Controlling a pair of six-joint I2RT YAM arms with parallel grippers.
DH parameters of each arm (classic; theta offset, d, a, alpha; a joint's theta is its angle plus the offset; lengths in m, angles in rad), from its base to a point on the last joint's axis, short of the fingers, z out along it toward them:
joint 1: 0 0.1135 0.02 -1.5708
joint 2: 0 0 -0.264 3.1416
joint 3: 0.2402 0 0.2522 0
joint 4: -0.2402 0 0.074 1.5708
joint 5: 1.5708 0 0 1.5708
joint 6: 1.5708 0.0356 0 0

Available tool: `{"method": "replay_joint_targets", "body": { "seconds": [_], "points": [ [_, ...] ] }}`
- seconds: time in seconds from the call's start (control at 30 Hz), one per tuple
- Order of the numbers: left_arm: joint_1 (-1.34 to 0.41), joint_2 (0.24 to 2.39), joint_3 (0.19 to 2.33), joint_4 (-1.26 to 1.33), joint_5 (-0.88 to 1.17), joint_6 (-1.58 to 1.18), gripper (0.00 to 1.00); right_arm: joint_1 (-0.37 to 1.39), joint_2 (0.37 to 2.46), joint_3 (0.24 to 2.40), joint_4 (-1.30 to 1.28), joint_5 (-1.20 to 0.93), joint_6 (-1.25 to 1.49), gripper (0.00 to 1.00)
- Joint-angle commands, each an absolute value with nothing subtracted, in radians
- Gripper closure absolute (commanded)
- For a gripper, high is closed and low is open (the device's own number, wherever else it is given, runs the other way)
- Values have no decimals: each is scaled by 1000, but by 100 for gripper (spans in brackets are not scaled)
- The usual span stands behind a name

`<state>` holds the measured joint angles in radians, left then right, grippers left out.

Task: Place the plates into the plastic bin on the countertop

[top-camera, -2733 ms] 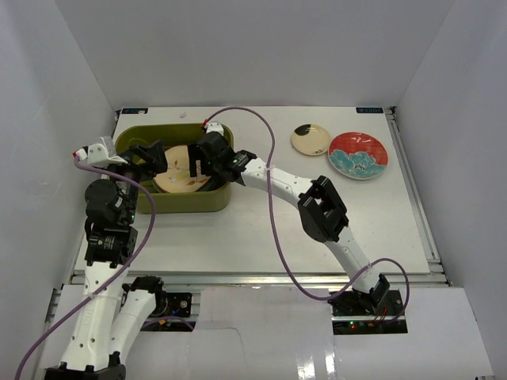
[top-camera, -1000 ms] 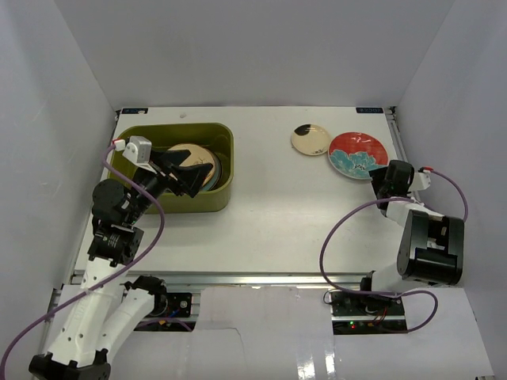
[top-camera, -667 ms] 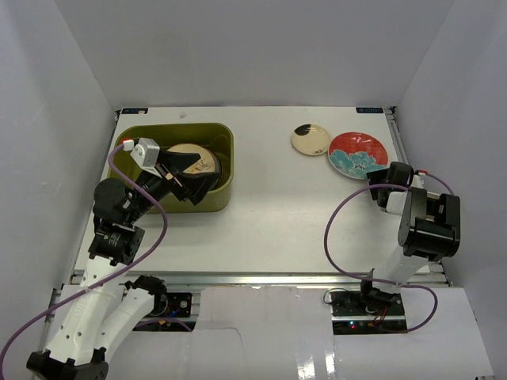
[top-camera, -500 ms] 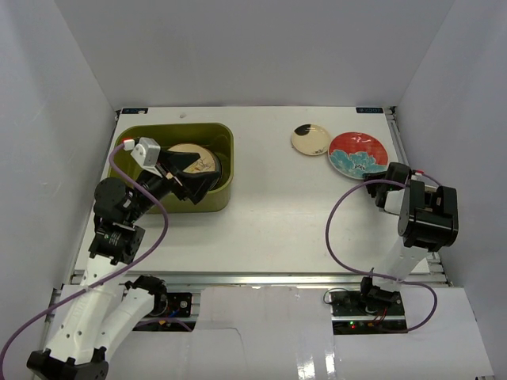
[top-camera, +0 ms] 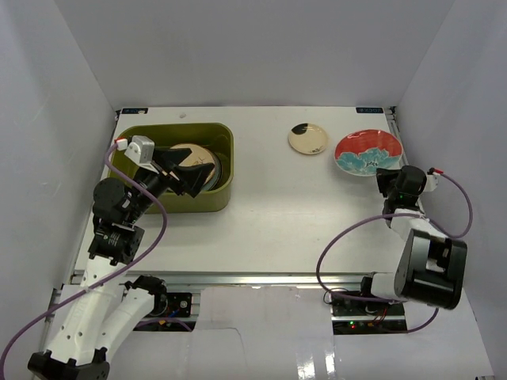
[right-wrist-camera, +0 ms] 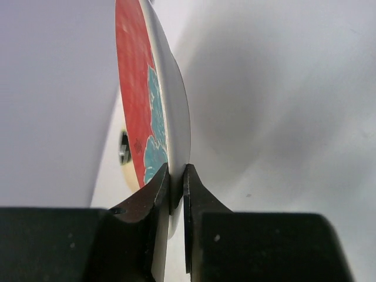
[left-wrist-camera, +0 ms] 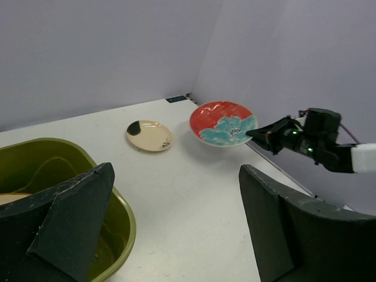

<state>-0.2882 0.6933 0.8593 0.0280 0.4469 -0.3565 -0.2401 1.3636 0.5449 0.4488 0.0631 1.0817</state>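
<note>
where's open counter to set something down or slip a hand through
Broadest bare patch: the countertop middle and near side, between the plastic bin and the right end effector. Crowded: far right, small cream plate beside the gripped red-teal plate; and the bin, plates under the left end effector.

Item: plastic bin (left-wrist-camera: 120,211), olive, shown lower left, with a pale plate edge (left-wrist-camera: 10,198) seen inside. Beyond the bin, a small cream plate (left-wrist-camera: 150,135) is laid flat on the countertop (left-wrist-camera: 194,194). Farther from the bin, a red-teal plate (left-wrist-camera: 223,122) is pinched at its rim by the right gripper (left-wrist-camera: 254,133). The left gripper (left-wrist-camera: 175,176) is spread wide beside the bin.
</note>
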Motion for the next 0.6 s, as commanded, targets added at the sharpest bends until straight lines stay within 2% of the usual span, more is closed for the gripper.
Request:
{"method": "replay_joint_targets", "body": {
  "seconds": [0.0,0.13,0.2,0.37,0.57],
  "points": [
    [-273,683,864,6,324,-367,2,-198,1171,630,695,11,1042,92],
    [-252,684,868,-43,194,-382,2,-63,1152,782,647,-142,970,92],
    [-239,680,865,-55,137,-383,2,72,1175,879,635,-185,937,92],
    [-223,666,856,-66,60,-376,2,323,1311,1066,612,-201,919,92],
    [-201,650,862,-81,15,-373,2,541,1526,1314,557,-167,913,92]
  ]
}}
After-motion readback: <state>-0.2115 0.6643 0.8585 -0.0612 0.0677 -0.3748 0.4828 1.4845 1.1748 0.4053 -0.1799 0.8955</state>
